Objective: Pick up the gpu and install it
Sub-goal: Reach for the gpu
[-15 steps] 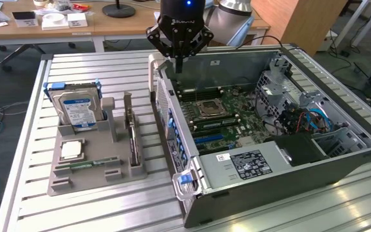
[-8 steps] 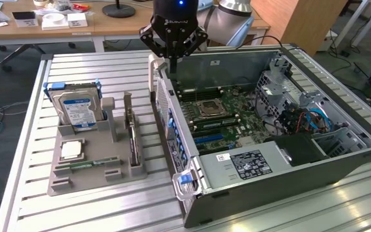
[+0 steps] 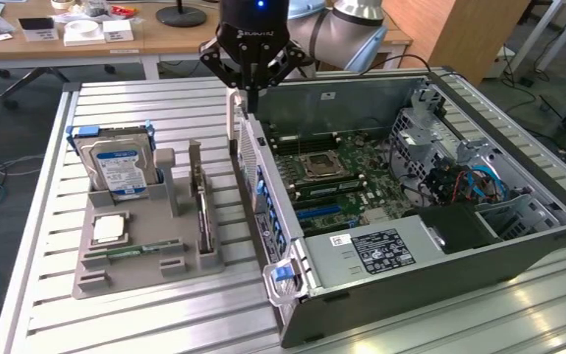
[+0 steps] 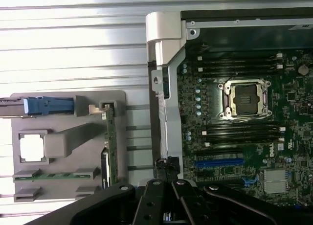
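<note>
Hovering at upper centre of the exterior view, the gripper (image 3: 250, 92) has its fingers together on nothing, over the computer case (image 3: 441, 284) rear edge. The gpu (image 3: 201, 210) stands edge-on in the grey tray (image 3: 116, 284), lower left. Neither pick nor install is done.

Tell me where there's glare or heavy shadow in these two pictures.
Exterior view: bright reflections streak the table at the exterior view's lower right. Wrist view: its bare slats wash out to white, and the tool is a dark silhouette.
</note>
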Available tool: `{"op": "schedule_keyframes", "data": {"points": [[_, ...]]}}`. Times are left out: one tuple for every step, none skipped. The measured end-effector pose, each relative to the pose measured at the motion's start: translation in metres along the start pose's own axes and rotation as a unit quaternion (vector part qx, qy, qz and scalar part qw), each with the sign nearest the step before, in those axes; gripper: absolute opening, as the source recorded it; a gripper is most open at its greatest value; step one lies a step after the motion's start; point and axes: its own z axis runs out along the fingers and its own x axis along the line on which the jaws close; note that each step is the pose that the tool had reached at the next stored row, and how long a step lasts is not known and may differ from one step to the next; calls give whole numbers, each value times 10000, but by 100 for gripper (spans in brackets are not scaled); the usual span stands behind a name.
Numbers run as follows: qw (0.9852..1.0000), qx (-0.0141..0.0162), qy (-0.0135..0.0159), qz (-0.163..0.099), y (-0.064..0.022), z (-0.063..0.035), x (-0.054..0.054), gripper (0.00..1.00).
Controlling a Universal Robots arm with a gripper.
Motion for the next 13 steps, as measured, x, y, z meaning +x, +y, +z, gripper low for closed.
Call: {"op": "schedule_keyframes", "data": {"points": [[10000, 0, 0, 0, -1, 0, 15, 11], [10000, 0, 0, 0, -2, 0, 27, 11], [10000, 0, 0, 0, -3, -1, 37, 11], [10000, 0, 0, 0, -3, -1, 45, 11], [10000, 0, 0, 0, -4, -1, 49, 11], [10000, 0, 0, -1, -4, -1, 49, 11], [10000, 0, 0, -1, -4, -1, 49, 11], [10000, 0, 0, -1, -4, -1, 50, 11], [10000, 0, 0, -1, -4, -1, 51, 11], [10000, 0, 0, 0, -4, -1, 51, 11], [10000, 0, 0, -1, -4, -1, 51, 11], [10000, 0, 0, 0, -4, -1, 51, 11], [10000, 0, 0, 0, -4, -1, 51, 11]]}}
